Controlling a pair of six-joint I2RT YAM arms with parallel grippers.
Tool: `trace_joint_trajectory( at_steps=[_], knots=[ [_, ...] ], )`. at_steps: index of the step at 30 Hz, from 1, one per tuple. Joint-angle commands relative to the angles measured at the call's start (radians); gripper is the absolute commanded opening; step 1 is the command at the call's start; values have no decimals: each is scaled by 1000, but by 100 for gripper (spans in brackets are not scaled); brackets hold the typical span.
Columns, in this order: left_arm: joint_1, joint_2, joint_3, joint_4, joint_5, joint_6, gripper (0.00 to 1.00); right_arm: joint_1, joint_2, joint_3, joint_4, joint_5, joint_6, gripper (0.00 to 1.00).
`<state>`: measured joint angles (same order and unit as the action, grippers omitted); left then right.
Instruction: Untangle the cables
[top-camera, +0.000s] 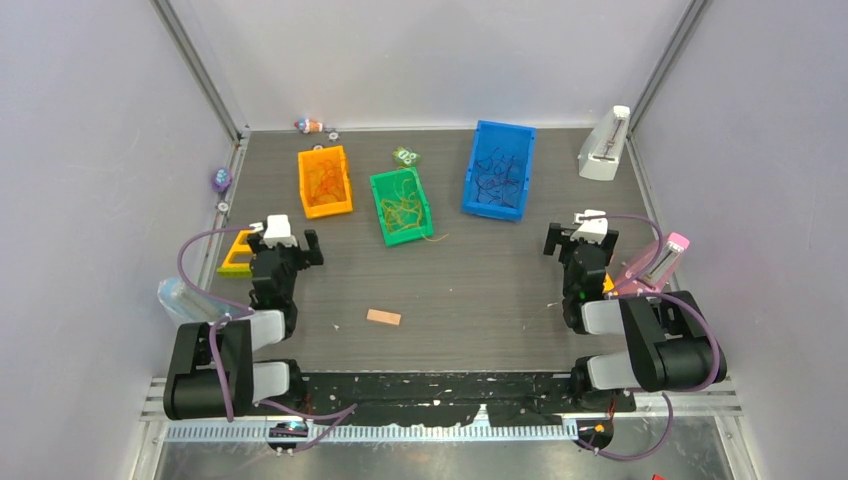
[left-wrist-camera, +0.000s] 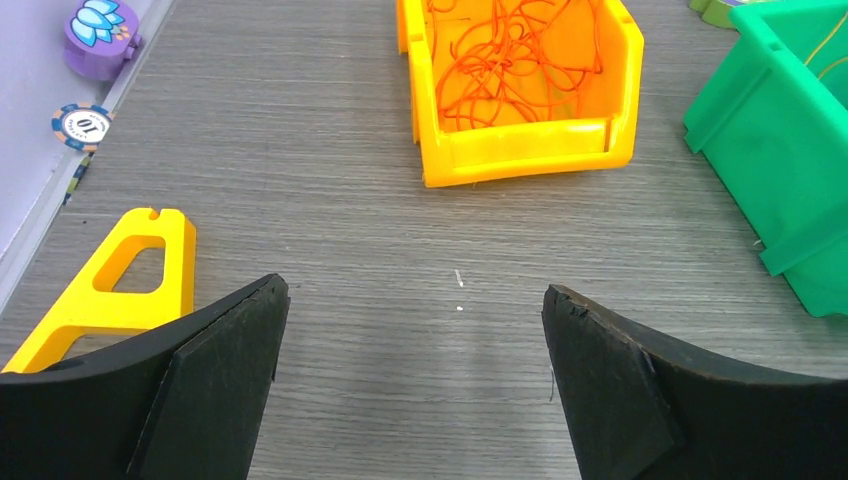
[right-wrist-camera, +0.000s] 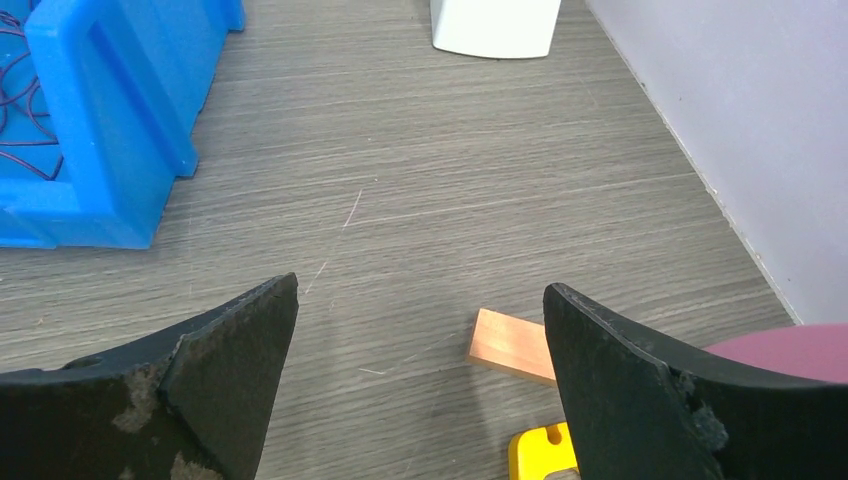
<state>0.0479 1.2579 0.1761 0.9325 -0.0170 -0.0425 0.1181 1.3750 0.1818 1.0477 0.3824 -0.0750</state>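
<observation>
The cables lie sorted in three bins at the back of the table. Orange-red cables (top-camera: 323, 180) (left-wrist-camera: 510, 60) fill the orange bin (top-camera: 342, 203) (left-wrist-camera: 530, 150). Yellow cables (top-camera: 402, 208) lie in the green bin (top-camera: 379, 213) (left-wrist-camera: 790, 150), one strand trailing over its right side. Dark purple cables (top-camera: 497, 172) (right-wrist-camera: 25, 130) sit in the blue bin (top-camera: 472, 203) (right-wrist-camera: 130, 110). My left gripper (top-camera: 284, 247) (left-wrist-camera: 412, 350) stands open over bare table, in front of the orange bin. My right gripper (top-camera: 578, 240) (right-wrist-camera: 420, 350) is open too, with nothing between its fingers.
A yellow bracket (top-camera: 238, 254) (left-wrist-camera: 110, 285) lies left of my left gripper. A small wooden block (top-camera: 383, 317) rests mid-table; another (right-wrist-camera: 512, 345) lies by my right gripper, beside a yellow piece (right-wrist-camera: 540, 450). A white stand (top-camera: 603, 148) (right-wrist-camera: 495, 25) sits back right. Small toys (top-camera: 221, 179) line the left wall.
</observation>
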Motion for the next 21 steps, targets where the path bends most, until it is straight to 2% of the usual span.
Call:
trace_joint_trajectory(
  at_steps=[1,3,4,6,10,13,15,21],
  knots=[
    [-2,-5,26,72,29,32,99,-8,-2,19,110,-26,15,97],
    [-3,-3,42,47,78,38,99,-8,-8,16,105,-22,17,95],
    [-3,-3,47,34,101,66,100,-8,-7,14,107,-20,18,100],
    [-2,-4,48,29,108,69,99,-8,-5,14,119,-14,19,96],
    [-3,-4,48,29,108,68,100,-9,-8,3,131,-28,14,95],
    [-3,-3,48,29,108,66,100,-9,-12,-47,217,-219,-59,95],
    [-3,-4,49,29,108,67,100,-7,-13,-73,261,-262,-73,95],
    [-2,-3,48,29,108,66,100,-18,-12,18,96,-193,-35,95]
  ],
)
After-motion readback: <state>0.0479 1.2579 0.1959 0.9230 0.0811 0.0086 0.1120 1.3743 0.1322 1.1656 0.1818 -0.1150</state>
